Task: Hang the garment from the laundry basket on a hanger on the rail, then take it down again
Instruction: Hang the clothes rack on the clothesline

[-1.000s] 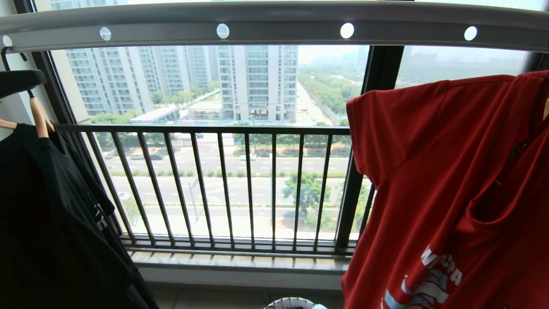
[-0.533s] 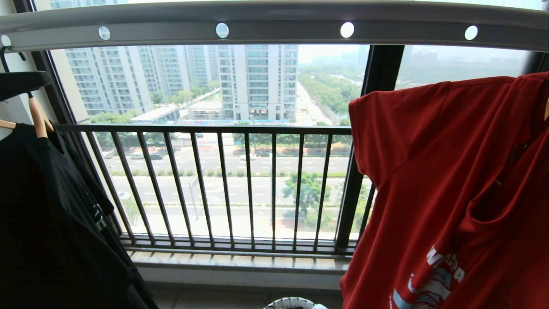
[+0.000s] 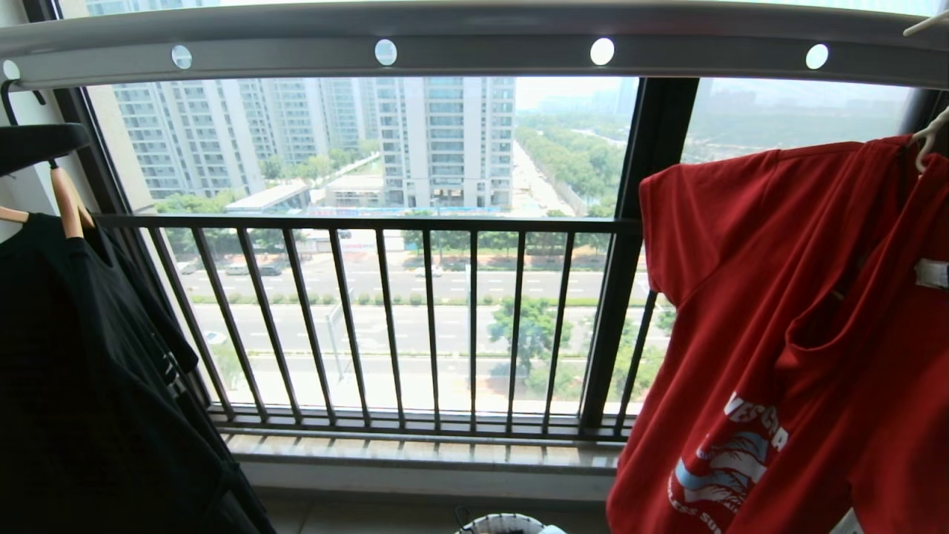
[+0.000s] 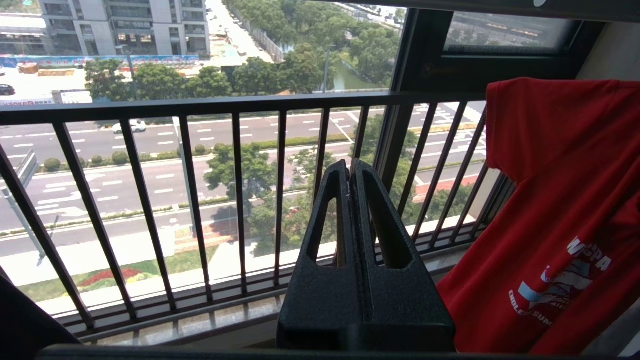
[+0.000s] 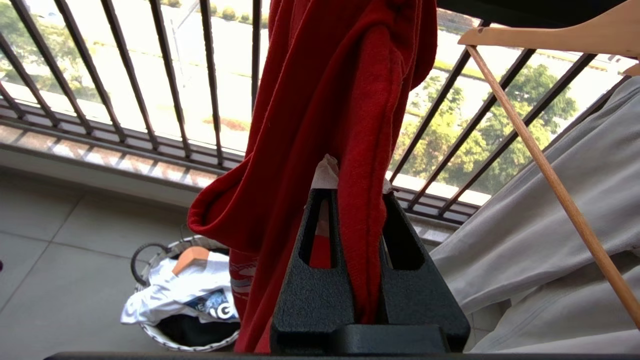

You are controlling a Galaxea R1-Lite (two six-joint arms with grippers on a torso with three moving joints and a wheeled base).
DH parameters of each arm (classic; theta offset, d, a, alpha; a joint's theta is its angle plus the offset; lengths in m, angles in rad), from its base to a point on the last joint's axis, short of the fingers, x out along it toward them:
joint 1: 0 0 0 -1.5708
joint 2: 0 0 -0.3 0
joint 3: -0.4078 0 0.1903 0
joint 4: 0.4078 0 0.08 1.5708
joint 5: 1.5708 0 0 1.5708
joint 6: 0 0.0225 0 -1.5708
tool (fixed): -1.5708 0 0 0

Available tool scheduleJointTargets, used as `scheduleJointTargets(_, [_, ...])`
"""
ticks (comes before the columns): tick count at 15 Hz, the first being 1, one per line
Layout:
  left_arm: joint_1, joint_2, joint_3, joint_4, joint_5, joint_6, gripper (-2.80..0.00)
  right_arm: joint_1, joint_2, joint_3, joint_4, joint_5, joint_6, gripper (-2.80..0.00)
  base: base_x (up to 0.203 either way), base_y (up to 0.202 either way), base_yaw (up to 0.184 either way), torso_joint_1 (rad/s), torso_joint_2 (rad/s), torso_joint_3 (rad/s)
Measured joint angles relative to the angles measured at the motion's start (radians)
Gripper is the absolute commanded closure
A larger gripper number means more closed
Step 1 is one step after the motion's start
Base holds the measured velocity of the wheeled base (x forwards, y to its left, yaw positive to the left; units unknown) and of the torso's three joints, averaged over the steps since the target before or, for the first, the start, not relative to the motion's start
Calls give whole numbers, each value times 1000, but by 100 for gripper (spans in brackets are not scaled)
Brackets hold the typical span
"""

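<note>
Right pincer (image 5: 350, 200) clamps the red garment (image 5: 345, 100) below the rail (image 3: 474, 37)

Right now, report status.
Right gripper shut on red T-shirt, on white hanger. Left gripper shut, empty. Nothing blocking.

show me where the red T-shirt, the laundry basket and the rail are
red T-shirt (image 3: 749, 297), head view, on its chest.
laundry basket (image 5: 155, 336), right wrist view, on its woven rim.
rail (image 3: 482, 53), head view, on its face between two holes.
</note>
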Motion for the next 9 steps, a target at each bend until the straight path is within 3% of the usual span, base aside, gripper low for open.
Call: scheduleJointTargets(9, [0, -13, 0, -2, -1, 1, 0, -89, 175, -76, -46, 19, -29, 0, 0, 0, 0, 0, 0, 0])
